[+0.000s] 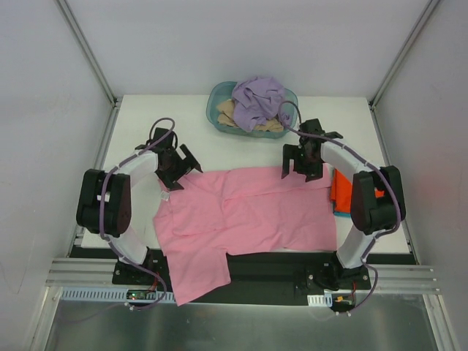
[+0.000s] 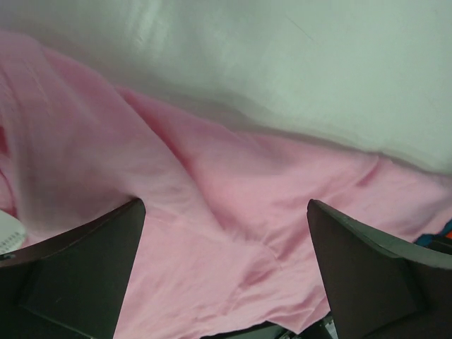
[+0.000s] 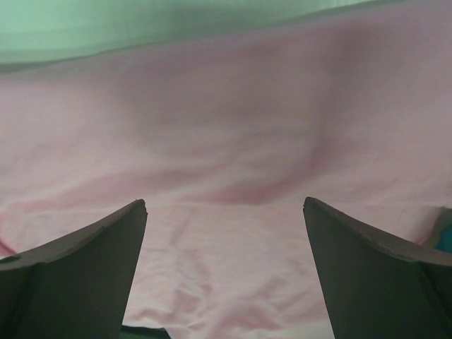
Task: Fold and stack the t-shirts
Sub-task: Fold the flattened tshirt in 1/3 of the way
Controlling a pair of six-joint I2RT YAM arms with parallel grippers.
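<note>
A pink t-shirt (image 1: 248, 216) lies spread flat across the centre of the frame. Both pincers, the left gripper (image 1: 178, 168) and the right gripper (image 1: 301, 168), hang over its upper edge, jaws wide apart and holding nothing.

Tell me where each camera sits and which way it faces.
Top external: above and behind both arms, looking down on them, the table and the pink t-shirt.
Left wrist: on its arm, past the open left gripper onto pink cloth.
Right wrist: likewise, past the open right gripper.
All share the pink t-shirt.
</note>
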